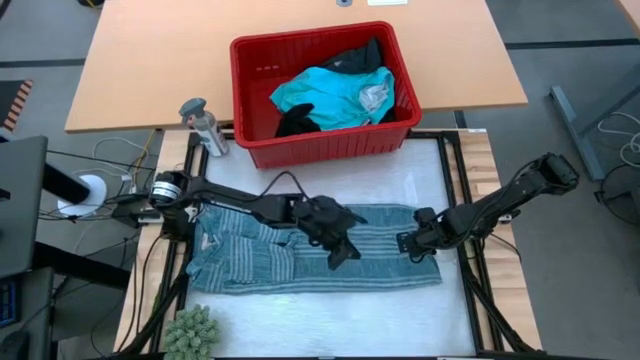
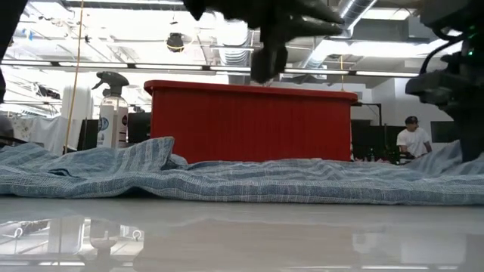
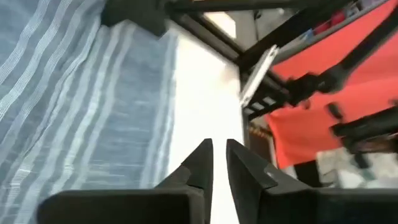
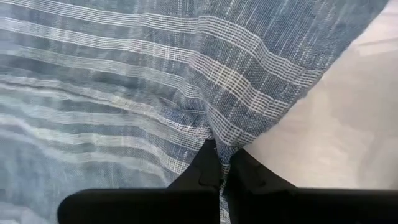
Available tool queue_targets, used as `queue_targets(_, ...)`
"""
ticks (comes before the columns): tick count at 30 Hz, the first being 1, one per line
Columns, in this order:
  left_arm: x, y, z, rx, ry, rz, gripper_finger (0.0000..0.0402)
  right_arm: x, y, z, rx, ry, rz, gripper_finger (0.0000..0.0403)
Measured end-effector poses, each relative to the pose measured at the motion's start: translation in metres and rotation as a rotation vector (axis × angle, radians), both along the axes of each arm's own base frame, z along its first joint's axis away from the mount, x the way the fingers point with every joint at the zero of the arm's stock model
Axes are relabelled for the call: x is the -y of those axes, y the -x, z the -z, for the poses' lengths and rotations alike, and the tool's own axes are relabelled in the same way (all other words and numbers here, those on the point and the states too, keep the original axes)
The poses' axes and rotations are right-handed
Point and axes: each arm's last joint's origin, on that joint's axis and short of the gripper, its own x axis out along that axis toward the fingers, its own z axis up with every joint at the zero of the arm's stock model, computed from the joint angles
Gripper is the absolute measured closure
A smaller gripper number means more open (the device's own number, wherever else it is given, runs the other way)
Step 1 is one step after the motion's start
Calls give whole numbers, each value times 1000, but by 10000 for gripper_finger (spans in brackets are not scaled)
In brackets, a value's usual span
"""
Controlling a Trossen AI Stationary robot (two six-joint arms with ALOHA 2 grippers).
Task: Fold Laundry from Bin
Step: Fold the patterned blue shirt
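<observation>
Blue-grey striped cloth, the striped garment (image 1: 300,262), lies spread flat on the white table (image 1: 330,320), its long axis running side to side between the two arms, just in front of the red bin (image 1: 322,95), which still holds the turquoise garment (image 1: 335,95) and black garments (image 1: 300,122). The right hand (image 4: 222,167) sits at the cloth's right end, its fingers pressed together on a small peak of the fabric, pinching the edge there. The left hand (image 1: 345,250) hangs above the middle of the cloth, towards its right half, fingers nearly together with only a narrow slit between them and nothing held; in its wrist view it seems clear of the fabric, though its height is hard to judge. For a fold along the long axis, the free left end lies well away from both hands, on the left arm's side. A grey spray bottle (image 1: 203,125) stands beside the bin's left corner.
</observation>
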Motion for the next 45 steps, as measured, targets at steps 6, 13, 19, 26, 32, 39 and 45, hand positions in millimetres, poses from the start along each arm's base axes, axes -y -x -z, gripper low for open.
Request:
queue_targets(6,4,-6,41,-90,-19,51,399,0,-2,-12,-1,24,5,376)
queue_targets(13,-6,-8,53,-106,-179,-91,401,-1,-6,-20,29,40,9,376)
queue_targets(19,-14,-12,65,-115,-210,-59,401,-1,-6,-21,31,41,9,376)
queue_targets(26,-13,-25,92,-140,-192,22,401,-1,-6,-22,31,40,9,376)
queue_targets(32,-23,-24,100,-173,-259,-17,401,-1,-6,-22,33,39,7,376)
queue_targets(39,-39,-25,117,-220,-258,-8,401,-2,-7,-22,41,35,8,376)
queue_targets(45,-40,-27,129,-235,-247,5,401,-2,-8,-31,33,40,3,376)
